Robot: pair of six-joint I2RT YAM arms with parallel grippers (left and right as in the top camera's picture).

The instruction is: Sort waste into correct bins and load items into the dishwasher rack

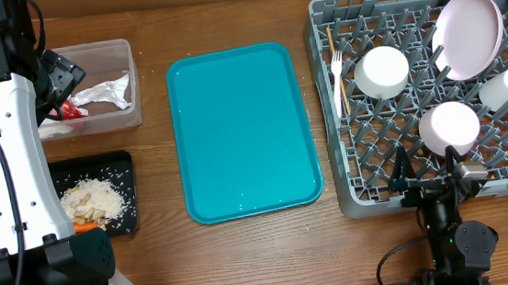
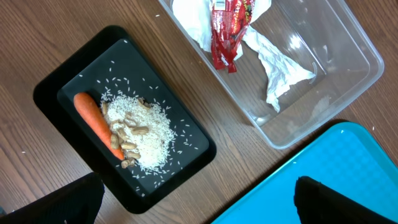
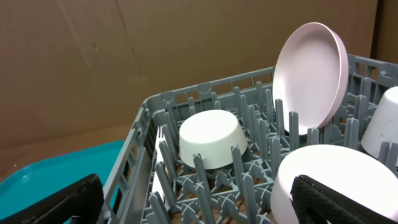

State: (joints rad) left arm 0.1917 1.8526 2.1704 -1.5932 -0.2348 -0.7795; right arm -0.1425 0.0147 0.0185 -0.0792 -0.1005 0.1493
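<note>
The grey rack (image 1: pixel 325 109) holds two white bowls (image 1: pixel 382 70) (image 1: pixel 449 127), the cup (image 1: pixel 505 86), the pale plate (image 1: pixel 468 33) on edge, the fork (image 1: pixel 338 75) and the stick (image 1: pixel 340 84). The clear tub (image 1: pixel 130 79) holds the napkin (image 1: pixel 106 89) and red wrapper (image 1: pixel 69 110). The black tray (image 1: pixel 123 163) holds scraps (image 1: pixel 93 201) and the carrot (image 1: pixel 86 227). My left gripper (image 2: pixel 199 208) is open and empty, high above the tub and black tray (image 2: pixel 62 87). My right gripper (image 3: pixel 202 205) is open and empty at the rack's front edge (image 3: pixel 134 155), next to a bowl (image 3: pixel 336 168).
The teal serving tray (image 1: pixel 244 129) lies between the bins and the rack, with nothing on it but a few specks. The left arm's white links stand along the table's left edge. A brown cardboard wall rises behind the rack in the right wrist view.
</note>
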